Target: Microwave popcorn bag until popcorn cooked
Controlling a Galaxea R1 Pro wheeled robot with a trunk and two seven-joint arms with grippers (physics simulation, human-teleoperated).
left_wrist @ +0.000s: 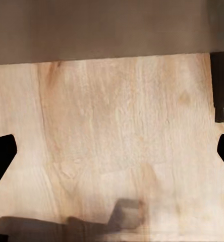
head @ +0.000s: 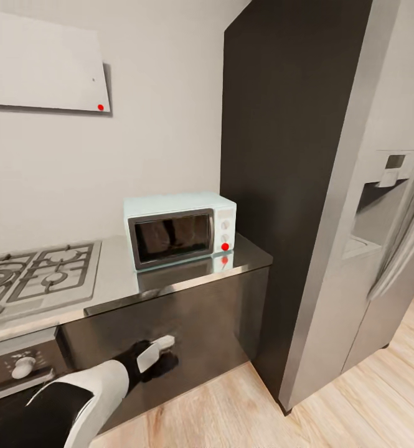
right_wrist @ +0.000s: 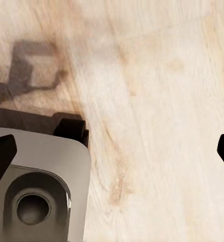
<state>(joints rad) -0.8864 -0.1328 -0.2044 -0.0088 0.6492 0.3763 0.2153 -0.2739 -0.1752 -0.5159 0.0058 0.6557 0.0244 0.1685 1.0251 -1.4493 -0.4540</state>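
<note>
The pale blue-white microwave (head: 180, 229) stands with its dark glass door closed at the right end of the grey countertop (head: 116, 274), against the wall. The popcorn bag and the popcorn are out of view. My left gripper (head: 159, 356) hangs low in front of the dark cabinet front, below the worktop edge. In the left wrist view the left gripper (left_wrist: 112, 154) is open over bare wood floor, its dark fingertips (left_wrist: 1, 156) far apart. The right gripper (right_wrist: 112, 154) is open too, above the floor beside my grey base (right_wrist: 36, 191).
A gas hob (head: 38, 274) lies left of the microwave, with an oven (head: 20, 367) below it. A steel-fronted fridge with a tall dark side closes off the right. Wood floor (head: 356, 404) runs in front of them. A white hood (head: 45, 62) hangs on the wall.
</note>
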